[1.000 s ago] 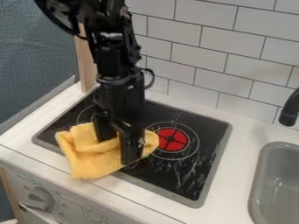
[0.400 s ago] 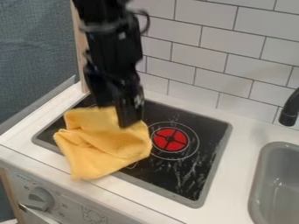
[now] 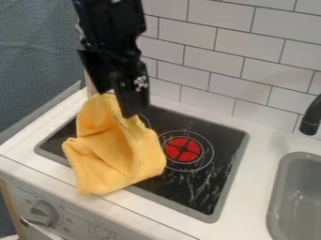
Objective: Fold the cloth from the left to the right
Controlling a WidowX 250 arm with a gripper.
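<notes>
The black gripper [image 3: 117, 97] hangs above the left part of the stove, shut on the upper edge of the yellow cloth [image 3: 116, 154]. From the gripper the cloth slopes down in raised folds, and its lower part rests on the stove's left side. One lower corner lies over the stove's front rim onto the white counter. The gripper covers part of the cloth's raised edge.
The black stove top [image 3: 201, 183] has a red burner mark [image 3: 182, 149] right of the cloth. A grey sink [image 3: 304, 197] and black faucet [image 3: 311, 118] are at the right. White tiles [image 3: 244, 56] stand behind, and a knob [image 3: 42, 213] is on the front panel.
The gripper has risen from low over the cloth. The cloth's back part has come up with it, standing higher than before, while the front part has stayed nearly in place.
</notes>
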